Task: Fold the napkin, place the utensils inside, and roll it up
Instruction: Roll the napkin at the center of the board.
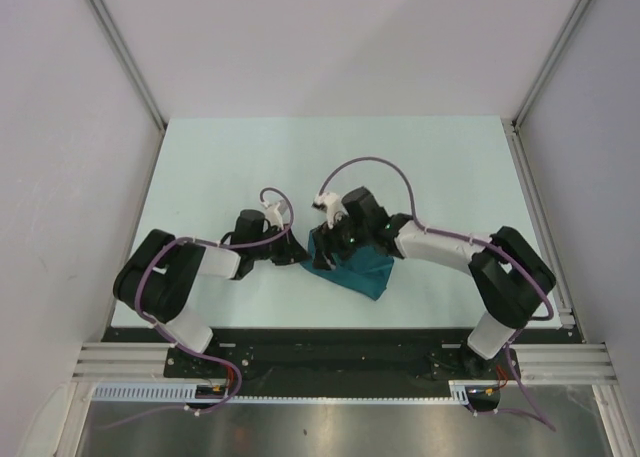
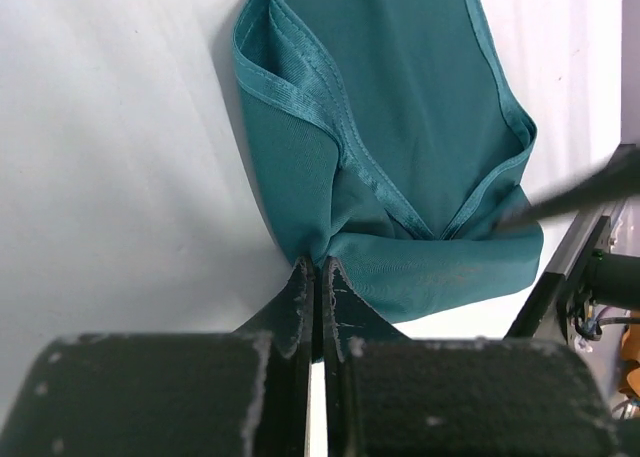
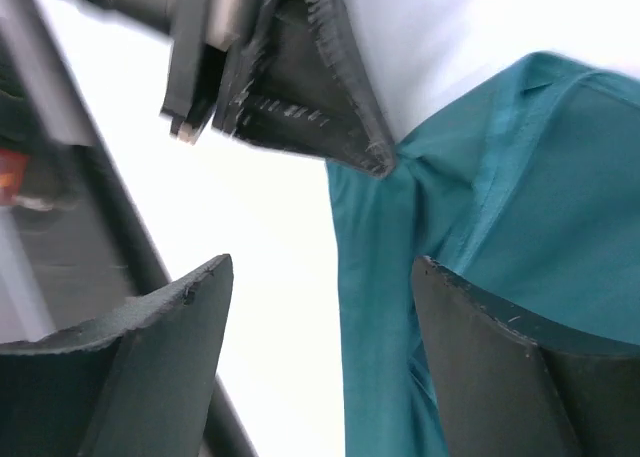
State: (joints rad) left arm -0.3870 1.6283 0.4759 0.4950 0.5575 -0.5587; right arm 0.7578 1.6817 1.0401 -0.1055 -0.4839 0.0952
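Left pincer [image 2: 315, 265] clamped shut on left end of bunched teal napkin [image 2: 420, 127] on counter [image 1: 250, 157], right pincer [image 3: 320, 277] wide open over napkin's edge.

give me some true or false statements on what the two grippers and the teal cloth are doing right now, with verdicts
1. The left gripper is shut on an edge of the dark teal cloth napkin. True.
2. The right gripper is clamped on the napkin. False: its jaws stand open, with cloth showing in the gap between them.
3. The napkin lies spread flat in one layer. False: it is folded and bunched, with hemmed layers overlapping.
4. Both grippers are at the napkin, near the middle of the pale table. True.
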